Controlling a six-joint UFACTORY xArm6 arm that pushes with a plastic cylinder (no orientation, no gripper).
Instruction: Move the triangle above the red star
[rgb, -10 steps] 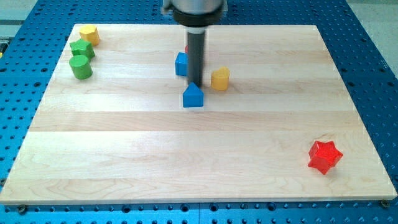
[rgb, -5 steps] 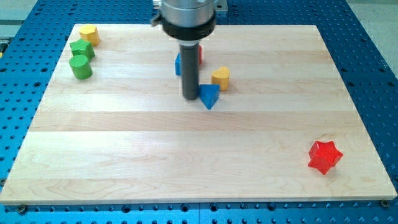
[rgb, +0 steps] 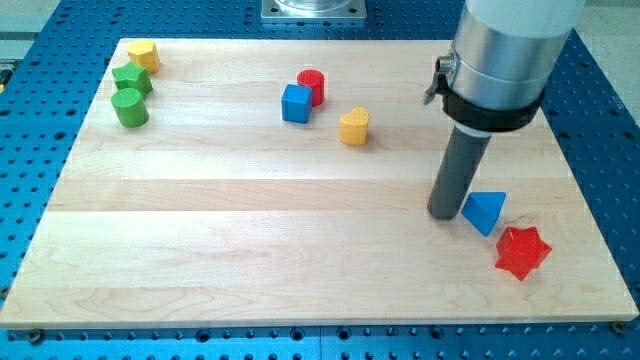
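Observation:
The blue triangle (rgb: 485, 212) lies at the view's lower right, just up and left of the red star (rgb: 522, 252), close to it or touching. My tip (rgb: 445, 214) rests on the board right against the triangle's left side. The rod rises from there to the arm's grey body at the view's top right.
A blue cube (rgb: 296, 103), a red cylinder (rgb: 312, 86) and a yellow heart-shaped block (rgb: 353, 127) sit at the top middle. Two green blocks (rgb: 130, 106) (rgb: 131, 78) and a yellow block (rgb: 144, 54) sit at the top left corner of the wooden board (rgb: 200, 240).
My tip has swept from the board's top middle to the lower right, pushing the blue triangle along to just beside the red star. The other blocks have not moved.

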